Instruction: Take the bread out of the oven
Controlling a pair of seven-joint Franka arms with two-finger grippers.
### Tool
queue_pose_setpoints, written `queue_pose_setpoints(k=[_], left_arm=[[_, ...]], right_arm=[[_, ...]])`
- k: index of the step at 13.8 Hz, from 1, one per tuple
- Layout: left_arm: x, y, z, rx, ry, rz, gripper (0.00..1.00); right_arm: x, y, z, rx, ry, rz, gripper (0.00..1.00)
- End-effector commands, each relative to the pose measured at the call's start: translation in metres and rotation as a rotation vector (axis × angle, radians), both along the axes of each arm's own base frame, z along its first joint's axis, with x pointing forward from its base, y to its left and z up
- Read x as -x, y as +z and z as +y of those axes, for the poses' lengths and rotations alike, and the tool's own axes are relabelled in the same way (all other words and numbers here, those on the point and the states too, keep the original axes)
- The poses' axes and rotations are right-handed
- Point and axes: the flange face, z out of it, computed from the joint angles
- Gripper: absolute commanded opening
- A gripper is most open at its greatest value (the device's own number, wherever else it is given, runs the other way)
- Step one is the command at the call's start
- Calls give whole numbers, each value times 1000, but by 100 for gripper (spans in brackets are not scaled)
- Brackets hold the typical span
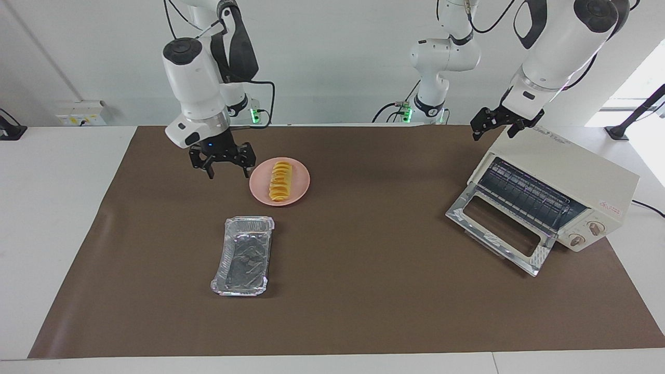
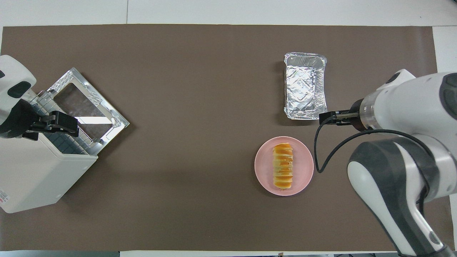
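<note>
I'm seeing the oven (image 1: 556, 195) sitting at the left arm's end of the surface, door dropped open, rack bare, so the extraction looks done. The bread (image 1: 280, 181) is lying flat on the pink plate (image 1: 300, 191). Right end effector (image 1: 223, 169) is hanging beside the plate, fingers apart, empty. Left end effector (image 1: 497, 124) is waiting over the oven's top, fingers apart, likely steadying duty.

right gripper (image 2: 330, 118) mostly tucked under its own wrist from overhead, left gripper's (image 2: 59, 123) fingertips lost against the oven (image 2: 39, 175) rack, oven clipped by the frame edge, knob markings unreadable
</note>
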Motion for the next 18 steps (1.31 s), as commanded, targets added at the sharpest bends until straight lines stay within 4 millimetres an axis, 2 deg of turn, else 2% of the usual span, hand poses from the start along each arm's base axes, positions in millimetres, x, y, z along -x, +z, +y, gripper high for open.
queue_pose_setpoints(k=[1, 2, 6, 8, 11, 13, 18], left_arm=[[3, 4, 5, 10, 5, -10, 100], [3, 4, 5, 10, 5, -10, 100], [3, 4, 5, 10, 5, -10, 100], [3, 4, 4, 10, 4, -10, 100], [3, 4, 5, 10, 5, -10, 100], [3, 4, 4, 10, 4, -10, 100], [3, 4, 4, 10, 4, -10, 100]], right_arm=[[-8, 47, -28, -12, 97, 47, 100], [-6, 61, -39, -11, 108, 63, 100], [4, 92, -44, 6, 112, 115, 100], [4, 91, -49, 4, 103, 123, 100], [7, 73, -49, 5, 102, 152, 100], [4, 68, -55, 2, 92, 155, 100], [-2, 71, -59, 10, 87, 138, 100]])
